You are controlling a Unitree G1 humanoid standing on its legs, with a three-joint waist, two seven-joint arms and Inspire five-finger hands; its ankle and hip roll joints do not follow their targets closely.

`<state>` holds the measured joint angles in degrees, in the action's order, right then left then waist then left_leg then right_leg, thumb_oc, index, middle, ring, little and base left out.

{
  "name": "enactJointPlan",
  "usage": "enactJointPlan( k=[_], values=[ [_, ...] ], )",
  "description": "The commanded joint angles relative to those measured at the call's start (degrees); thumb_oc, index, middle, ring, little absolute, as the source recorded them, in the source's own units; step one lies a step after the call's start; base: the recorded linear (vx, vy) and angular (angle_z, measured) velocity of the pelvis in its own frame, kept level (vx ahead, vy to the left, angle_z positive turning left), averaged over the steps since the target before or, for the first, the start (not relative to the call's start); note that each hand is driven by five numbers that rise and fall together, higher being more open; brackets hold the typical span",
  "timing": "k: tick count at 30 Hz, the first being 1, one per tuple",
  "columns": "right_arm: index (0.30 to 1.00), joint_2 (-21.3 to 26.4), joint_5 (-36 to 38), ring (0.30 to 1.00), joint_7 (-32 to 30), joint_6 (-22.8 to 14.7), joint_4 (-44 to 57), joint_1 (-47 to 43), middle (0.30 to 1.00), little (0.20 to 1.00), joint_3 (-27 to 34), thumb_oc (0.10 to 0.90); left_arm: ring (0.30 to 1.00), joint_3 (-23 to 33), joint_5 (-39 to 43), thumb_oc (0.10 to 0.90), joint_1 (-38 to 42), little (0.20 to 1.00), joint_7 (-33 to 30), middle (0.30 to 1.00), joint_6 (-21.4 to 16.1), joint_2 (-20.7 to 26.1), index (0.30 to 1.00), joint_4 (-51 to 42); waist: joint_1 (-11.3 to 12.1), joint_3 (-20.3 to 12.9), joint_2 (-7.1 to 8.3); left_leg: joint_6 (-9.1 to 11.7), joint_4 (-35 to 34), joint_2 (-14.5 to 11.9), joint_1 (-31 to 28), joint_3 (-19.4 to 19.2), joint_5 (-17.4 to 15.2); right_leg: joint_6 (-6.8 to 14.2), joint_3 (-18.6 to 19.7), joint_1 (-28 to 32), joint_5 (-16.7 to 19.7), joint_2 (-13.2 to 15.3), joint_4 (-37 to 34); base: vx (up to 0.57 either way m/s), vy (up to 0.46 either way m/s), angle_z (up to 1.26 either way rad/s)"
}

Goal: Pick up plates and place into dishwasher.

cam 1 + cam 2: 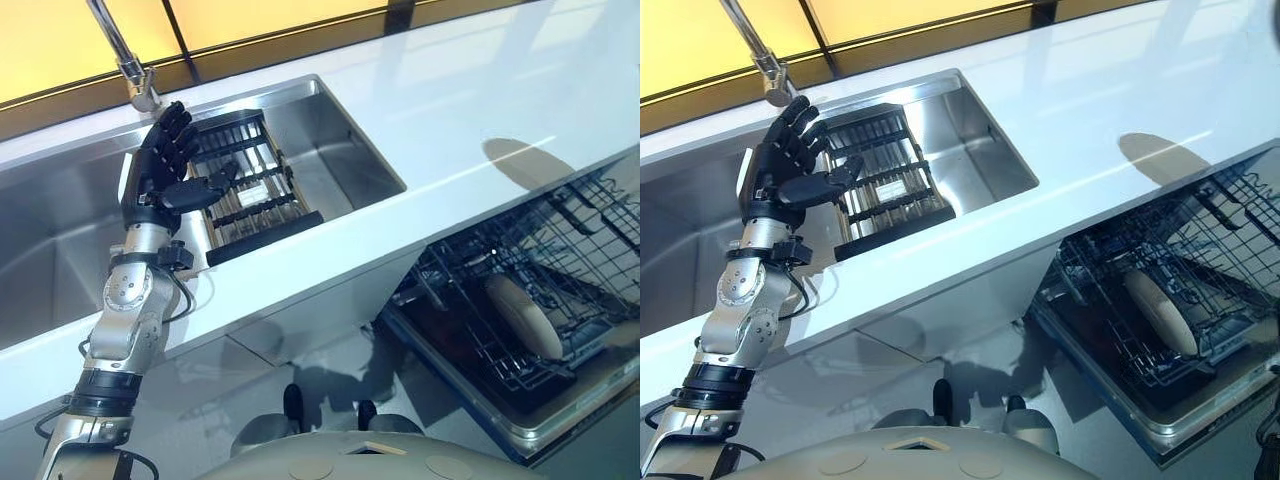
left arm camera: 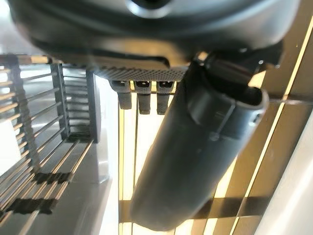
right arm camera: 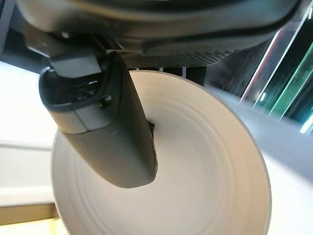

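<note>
Placement step: right hand [image 3: 112, 122] pinches a pale plate [image 3: 195, 171], thumb across its face. Left hand [image 1: 165, 165], fingers spread, hovers over the sink rack [image 1: 250, 185], upper left. Next likely: slotting the plate beside another plate [image 1: 522, 315] in the dishwasher rack [image 1: 560, 250], lower right.

A shiny metal sink [image 1: 330, 140] sits in a long white counter [image 1: 470, 90], with a dark ribbed rack [image 1: 250, 190] lying across it and a silver tap [image 1: 125, 55] standing at the back.
</note>
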<state>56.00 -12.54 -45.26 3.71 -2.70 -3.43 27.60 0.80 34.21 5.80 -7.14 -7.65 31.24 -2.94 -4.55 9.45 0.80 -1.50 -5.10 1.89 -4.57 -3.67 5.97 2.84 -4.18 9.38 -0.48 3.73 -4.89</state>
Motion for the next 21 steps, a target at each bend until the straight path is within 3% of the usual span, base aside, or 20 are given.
enactJointPlan(
  k=[1,6,14,21],
  values=[
    [0.300,8.15,-2.83,0.300,1.37,2.45,-4.28,1.15,0.300,0.200,2.09,0.100,0.900,2.36,1.46,0.800,2.31,0.900,0.58,0.900,-4.99,4.54,0.900,-0.22,0.55,-7.01,1.93,0.00,0.14,2.43,-2.87,-1.13,-6.86,3.22,0.08,-5.54,1.81,-1.31,4.32,-0.01,-0.048,-0.16],
    [0.300,5.56,-10.17,0.300,12.12,7.19,-11.89,7.15,0.300,0.200,-1.13,0.100,0.900,3.08,-0.01,0.800,1.22,0.900,1.55,0.900,-4.88,3.41,0.900,0.05,0.23,-6.03,2.03,-0.15,0.10,1.99,-3.05,-1.56,-7.17,3.15,0.55,-5.28,1.67,-1.64,4.05,0.01,-0.084,-0.11],
    [0.300,4.37,-19.70,0.300,23.33,11.29,-24.09,4.86,0.300,0.200,-11.41,0.100,0.900,2.24,-0.66,0.800,2.04,0.900,2.41,0.900,-4.24,4.06,0.900,0.19,1.24,-4.54,1.89,0.21,0.10,1.23,-3.25,-1.17,-6.91,2.81,-0.64,-4.71,1.67,-1.99,4.12,0.02,-0.119,0.02],
    [0.300,5.09,-27.49,0.300,33.01,21.88,-29.77,-3.50,0.300,0.200,-24.01,0.100,0.900,0.57,-0.27,0.800,2.83,0.900,2.68,0.900,-3.64,4.97,0.900,-0.74,3.51,-2.30,1.39,0.60,0.52,0.56,-2.71,0.06,-6.13,2.02,-2.04,-4.45,0.50,-2.36,5.53,0.02,-0.143,0.05]
  ],
)
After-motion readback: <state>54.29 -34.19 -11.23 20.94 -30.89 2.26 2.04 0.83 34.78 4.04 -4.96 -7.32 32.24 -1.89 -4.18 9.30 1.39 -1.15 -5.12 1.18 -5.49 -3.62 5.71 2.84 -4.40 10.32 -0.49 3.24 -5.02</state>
